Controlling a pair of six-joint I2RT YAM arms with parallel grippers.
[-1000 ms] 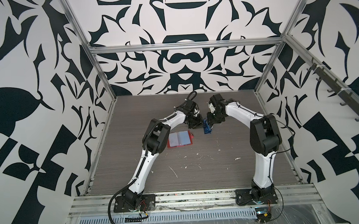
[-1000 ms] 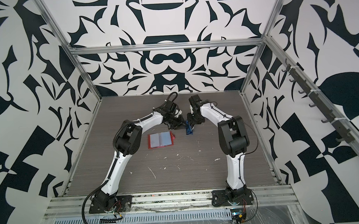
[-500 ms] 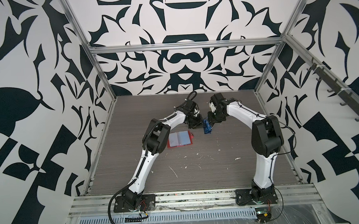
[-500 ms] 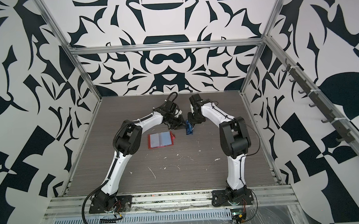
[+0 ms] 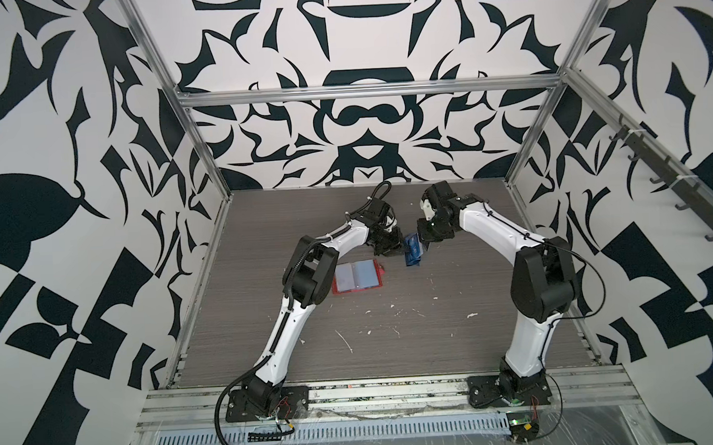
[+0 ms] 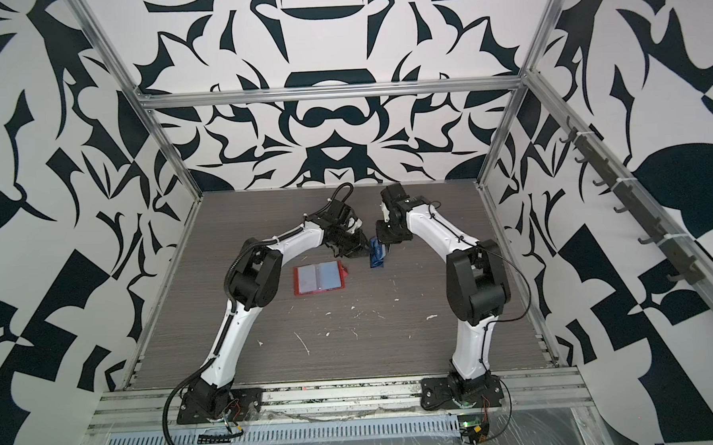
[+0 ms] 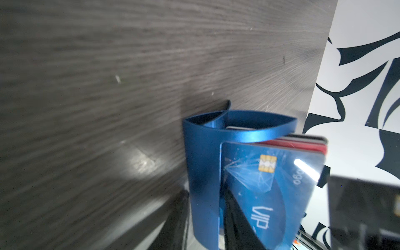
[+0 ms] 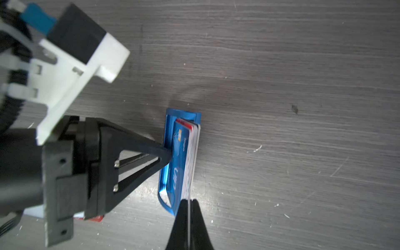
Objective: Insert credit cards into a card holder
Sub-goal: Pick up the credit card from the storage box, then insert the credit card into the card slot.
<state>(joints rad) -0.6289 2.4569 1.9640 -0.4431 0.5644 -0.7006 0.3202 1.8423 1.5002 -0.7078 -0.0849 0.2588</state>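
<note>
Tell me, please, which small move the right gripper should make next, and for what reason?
Probably it should draw straight out along the card's plane. The right gripper is shut on the edge of the outermost card in the blue stand, the left gripper straddles the stand's wall, perhaps steadying it, and the red card holder lies open nearby.

On the table [image 5: 434, 344], card holder [image 5: 357, 276] flat; stand [image 5: 412, 252] just right of and slightly behind it, credit cards [image 8: 184, 151] upright inside.
</note>
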